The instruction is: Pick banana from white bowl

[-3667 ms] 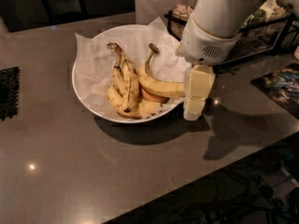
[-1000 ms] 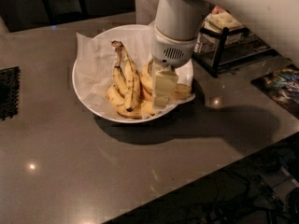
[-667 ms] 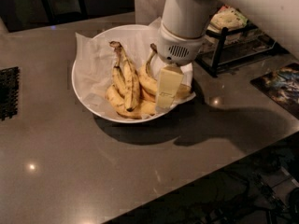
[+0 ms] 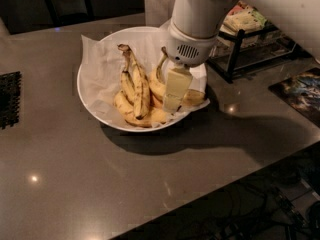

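Hand (image 4: 172, 104) low inside the white bowl (image 4: 84, 95), right half, pointing down onto the banana (image 4: 196, 98). Spread or pinching: cannot tell. Banana sits directly beneath the hand, long axis running from the stem at the far rim, curving right along the near wall. Brown-streaked bunch (image 4: 136, 86) just beside it, left. Bowl rests on grey table (image 4: 150, 179). Wire rack (image 4: 245, 49) to the right. Room dark.

The one camera looks down at an angle from near the grey stone countertop (image 4: 75, 184), with the cream gripper (image 4: 172, 104) mid-frame over the round white bowl (image 4: 80, 91).
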Robot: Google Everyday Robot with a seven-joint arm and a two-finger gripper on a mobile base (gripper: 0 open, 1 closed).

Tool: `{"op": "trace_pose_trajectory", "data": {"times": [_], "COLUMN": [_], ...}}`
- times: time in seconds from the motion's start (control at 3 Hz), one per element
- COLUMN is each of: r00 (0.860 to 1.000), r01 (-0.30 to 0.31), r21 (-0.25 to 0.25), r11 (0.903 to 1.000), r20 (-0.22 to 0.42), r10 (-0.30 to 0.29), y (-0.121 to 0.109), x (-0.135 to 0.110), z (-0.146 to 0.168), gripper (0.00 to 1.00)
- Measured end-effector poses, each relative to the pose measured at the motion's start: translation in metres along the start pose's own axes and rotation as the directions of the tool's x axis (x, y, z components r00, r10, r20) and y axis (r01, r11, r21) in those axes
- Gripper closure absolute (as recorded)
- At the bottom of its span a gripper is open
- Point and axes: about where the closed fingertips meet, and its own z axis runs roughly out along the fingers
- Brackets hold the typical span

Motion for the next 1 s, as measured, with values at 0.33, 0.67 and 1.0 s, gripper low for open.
{"op": "trace_pose_trajectory", "data": {"times": [0.33,0.67,1.0], "r00": [1.0,0.999,0.997], "r01": [-0.009,-0.013,-0.03], "r21": [-0.01,-0.034,-0.062], "r11": [0.9999,0.9993,0.9976], "r20": [-0.011,-0.034,-0.068], "r10": [0.009,0.012,0.026], "y": [0.0,0.0,0.0], "x": [-0.004,-0.006,0.001], "z": [0.008,0.023,0.04], "gripper": [0.23,0.23,0.23]}}
